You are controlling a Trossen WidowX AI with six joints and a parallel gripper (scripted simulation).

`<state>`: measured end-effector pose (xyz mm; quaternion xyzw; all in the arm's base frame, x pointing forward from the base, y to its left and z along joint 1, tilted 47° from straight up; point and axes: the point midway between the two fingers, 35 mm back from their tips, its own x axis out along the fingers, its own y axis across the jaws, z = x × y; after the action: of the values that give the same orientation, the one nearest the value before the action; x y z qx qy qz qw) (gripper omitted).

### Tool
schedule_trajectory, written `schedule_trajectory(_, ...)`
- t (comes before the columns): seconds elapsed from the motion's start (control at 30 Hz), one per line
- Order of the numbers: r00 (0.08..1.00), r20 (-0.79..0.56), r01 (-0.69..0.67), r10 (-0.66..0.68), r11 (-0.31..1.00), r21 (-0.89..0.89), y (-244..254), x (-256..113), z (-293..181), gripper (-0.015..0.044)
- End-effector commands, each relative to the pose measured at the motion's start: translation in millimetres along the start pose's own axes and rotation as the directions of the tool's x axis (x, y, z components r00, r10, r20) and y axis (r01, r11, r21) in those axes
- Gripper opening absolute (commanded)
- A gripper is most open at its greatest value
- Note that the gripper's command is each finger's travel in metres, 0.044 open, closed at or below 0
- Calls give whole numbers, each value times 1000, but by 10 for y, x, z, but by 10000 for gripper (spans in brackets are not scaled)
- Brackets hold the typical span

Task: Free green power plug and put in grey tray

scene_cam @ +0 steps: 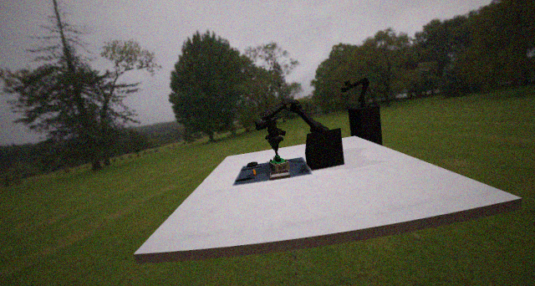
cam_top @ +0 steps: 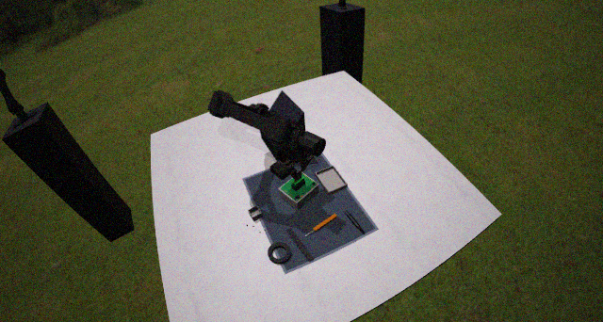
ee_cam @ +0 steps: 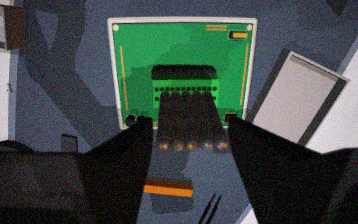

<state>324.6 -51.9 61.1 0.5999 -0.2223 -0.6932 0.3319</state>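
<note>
Grass surrounds one white table (cam_top: 400, 209) (scene_cam: 318, 202), two pedestals (cam_top: 342, 40) (cam_top: 71, 171).

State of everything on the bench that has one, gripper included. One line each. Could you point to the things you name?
Gripper (cam_top: 297, 175) (scene_cam: 276, 153) (ee_cam: 190, 125): open slightly, fingers either side of the plug's wires.
Green plug (cam_top: 298, 185) (scene_cam: 277, 157) (ee_cam: 185, 84): at its socket on the board; how loose, can't tell.
Circuit board (cam_top: 286, 188) (ee_cam: 180, 45): green face up.
Grey tray (cam_top: 332, 180) (ee_cam: 297, 95): upright, empty.
Orange-handled tool (cam_top: 325, 222) (ee_cam: 169, 190): lying flat.
Black ring (cam_top: 270, 252): flat, across the mat's edge.
</note>
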Motion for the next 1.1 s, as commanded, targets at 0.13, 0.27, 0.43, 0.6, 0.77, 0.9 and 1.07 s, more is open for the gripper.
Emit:
schedule_trajectory(0.13,1000,6,-2,2,1000,-4,12,36,12,249)
schedule_trajectory(0.27,1000,6,-3,3,1000,-4,13,103,13,249)
schedule_trajectory(0.43,1000,6,-3,3,1000,-4,13,186,13,249)
schedule_trajectory(0.6,999,18,-36,36,999,-5,13,210,14,249)
schedule_trajectory(0.77,999,18,-36,36,999,-5,13,210,14,170)
schedule_trajectory(0.9,999,18,-36,36,999,-5,13,210,14,65)
schedule_trajectory(1.07,999,18,-36,36,999,-5,13,210,14,0)
